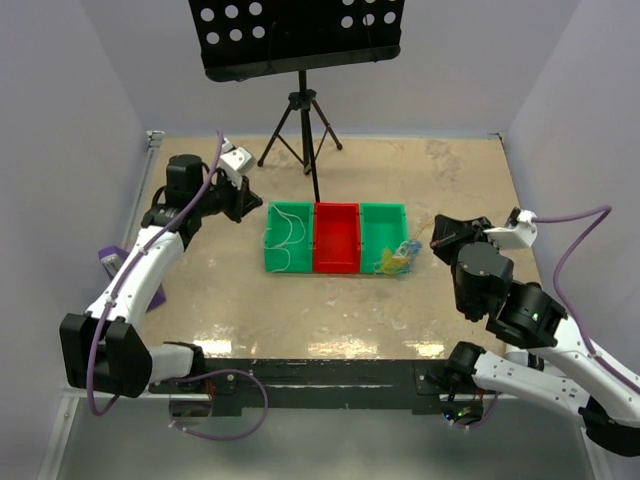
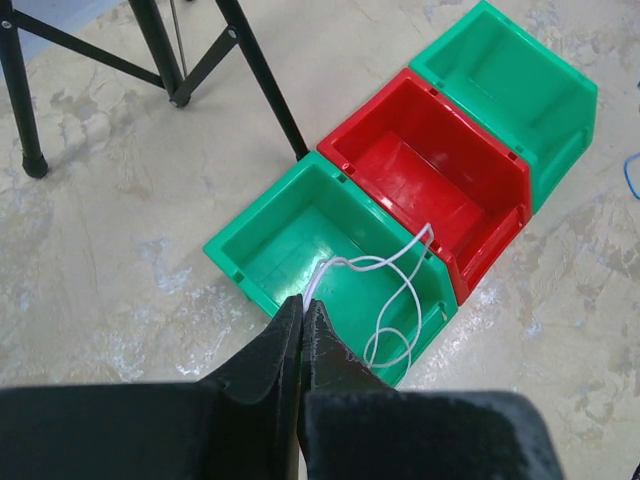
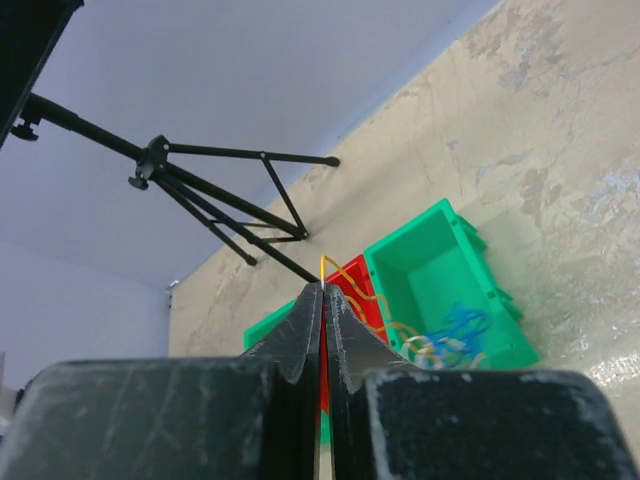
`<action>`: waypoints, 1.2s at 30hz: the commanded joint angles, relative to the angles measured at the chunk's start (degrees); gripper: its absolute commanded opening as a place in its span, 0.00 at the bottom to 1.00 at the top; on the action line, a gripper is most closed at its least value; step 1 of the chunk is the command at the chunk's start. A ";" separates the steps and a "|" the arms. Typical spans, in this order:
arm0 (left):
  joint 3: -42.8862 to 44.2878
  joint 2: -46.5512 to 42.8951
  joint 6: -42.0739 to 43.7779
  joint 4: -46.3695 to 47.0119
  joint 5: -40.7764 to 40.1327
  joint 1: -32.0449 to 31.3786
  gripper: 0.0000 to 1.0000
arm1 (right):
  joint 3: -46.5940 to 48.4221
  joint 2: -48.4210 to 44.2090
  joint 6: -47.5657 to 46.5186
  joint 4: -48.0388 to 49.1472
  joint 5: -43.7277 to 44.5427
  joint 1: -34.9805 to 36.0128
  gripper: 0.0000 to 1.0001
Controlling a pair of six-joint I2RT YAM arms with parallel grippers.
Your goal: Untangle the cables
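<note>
A white cable [image 2: 352,262] loops over the left green bin [image 2: 262,247], and my left gripper [image 2: 302,298] is shut on its end well above the table. From above, that white cable [image 1: 285,240] hangs into the same bin [image 1: 272,262], with the left gripper [image 1: 247,203] at its far left corner. My right gripper [image 3: 323,285] is shut on a yellow-orange cable [image 3: 341,268] that trails down to a blue, white and yellow clump [image 3: 455,328]. That clump [image 1: 397,260] lies at the front right corner of the right green bin [image 1: 383,222], left of the right gripper [image 1: 438,240].
A red bin [image 1: 336,238] sits between the two green ones, all in one row. A black music stand's tripod [image 1: 303,125] stands behind the bins, its perforated desk [image 1: 295,35] overhead. Walls close the table on three sides. A purple object [image 1: 108,258] lies at the left edge.
</note>
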 commanded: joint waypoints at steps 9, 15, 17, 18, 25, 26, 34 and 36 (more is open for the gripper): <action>16.64 0.55 -3.62 -0.62 2.57 -0.28 0.00 | -1.25 0.83 -0.26 2.48 -1.95 -0.03 0.00; 18.24 0.90 -5.12 -0.71 3.63 -0.28 0.00 | -1.86 0.30 0.01 2.30 -2.13 -0.12 0.00; 18.93 1.25 -5.47 -0.80 3.80 -0.28 0.00 | -2.04 0.30 0.10 2.30 -2.22 0.06 0.00; 19.72 1.43 -5.47 -1.24 4.24 -0.28 0.00 | -2.04 0.30 0.10 2.21 -2.22 -0.03 0.00; 26.12 2.65 -7.58 -3.34 5.47 -0.28 0.00 | -2.21 0.04 0.36 1.86 -2.13 -0.03 0.00; 28.58 3.27 -8.19 -4.39 5.91 -0.28 0.00 | -2.22 0.13 0.27 1.78 -2.13 -0.03 0.00; 42.14 3.37 -13.56 -12.05 11.19 -0.28 0.00 | -2.83 0.30 1.24 1.42 -2.13 -0.03 0.00; 43.63 3.10 -13.56 -12.75 10.92 -0.28 0.00 | -3.09 0.30 1.24 1.77 -2.39 -0.12 0.00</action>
